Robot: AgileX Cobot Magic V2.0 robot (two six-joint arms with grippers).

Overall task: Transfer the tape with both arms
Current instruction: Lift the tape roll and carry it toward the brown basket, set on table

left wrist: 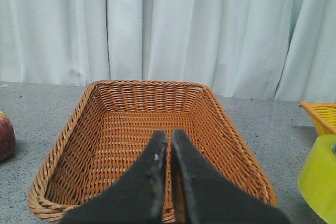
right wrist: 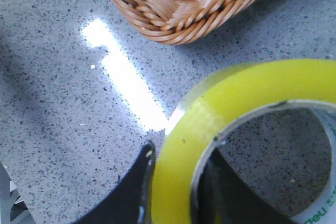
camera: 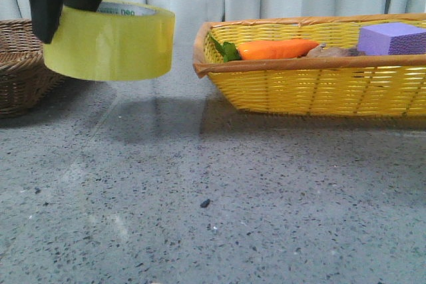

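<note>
The tape [camera: 113, 44] is a wide yellow-green roll with a white core and green lettering. It hangs level above the grey table at the front view's upper left. My right gripper [right wrist: 178, 153] is shut on the tape's wall [right wrist: 236, 93], one finger outside and one inside the core. In the front view that black gripper [camera: 63, 21] comes down from the top left. My left gripper [left wrist: 169, 135] is shut with nothing in it, above the brown basket's near rim. The tape [left wrist: 320, 177] shows at the edge of the left wrist view, apart from those fingers.
An empty brown wicker basket [camera: 20, 64] [left wrist: 147, 83] [right wrist: 178, 3] stands at the left, just beside the tape. At the right, a yellow basket [camera: 313, 91] holds an orange carrot toy [camera: 276, 49] and a purple block [camera: 393, 38]. A reddish fruit [left wrist: 4, 136] lies beside the brown basket.
</note>
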